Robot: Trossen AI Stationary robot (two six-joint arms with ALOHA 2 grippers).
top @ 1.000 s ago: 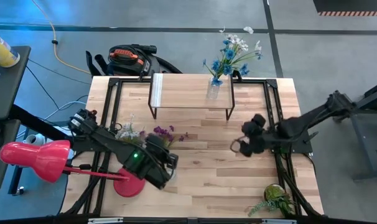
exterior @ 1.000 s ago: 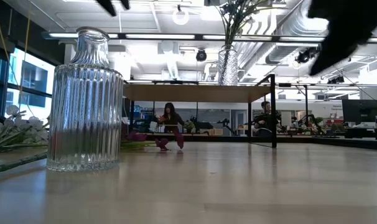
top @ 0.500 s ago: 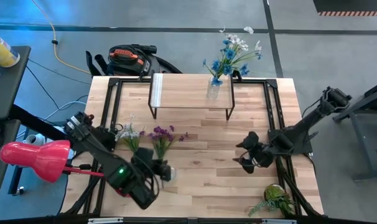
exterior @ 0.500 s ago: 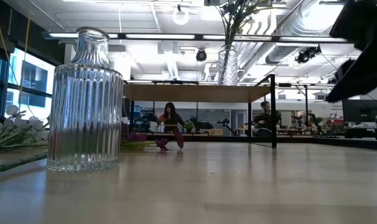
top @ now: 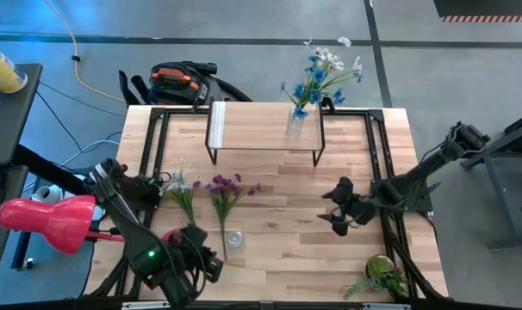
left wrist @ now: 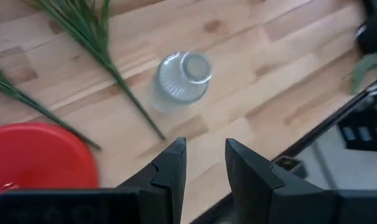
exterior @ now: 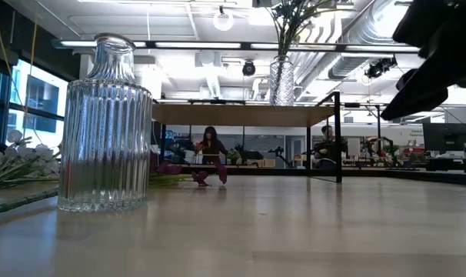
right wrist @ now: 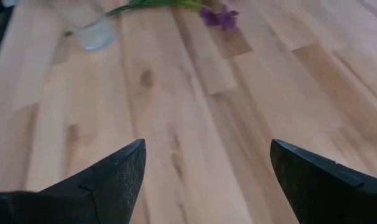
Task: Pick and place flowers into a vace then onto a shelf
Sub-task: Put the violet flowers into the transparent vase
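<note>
An empty ribbed glass vase (top: 234, 239) stands upright on the table, large at the left of the low view (exterior: 104, 127). Purple flowers (top: 223, 196) and pale white flowers (top: 182, 188) lie flat on the table beyond it. Blue and white flowers (top: 317, 77) stand in a second glass vase (top: 295, 125) on the shelf (top: 261, 129) at the far edge. My left gripper (left wrist: 204, 146) hovers near the front edge, left of the empty vase, slightly open with nothing between its fingers. My right gripper (right wrist: 204, 155) hangs wide open above the table's right half (top: 332, 217).
A red lamp (top: 46, 220) lies at the left, its round base (left wrist: 36, 155) beside my left gripper. A potted green plant (top: 383, 271) sits at the near right corner. Bare wood lies between the empty vase and my right gripper.
My left gripper has swung away from the empty vase toward the table's near-left corner, baring the vase, which stays upright in place. My right gripper has sunk a little toward the table and tipped, staying wide open.
</note>
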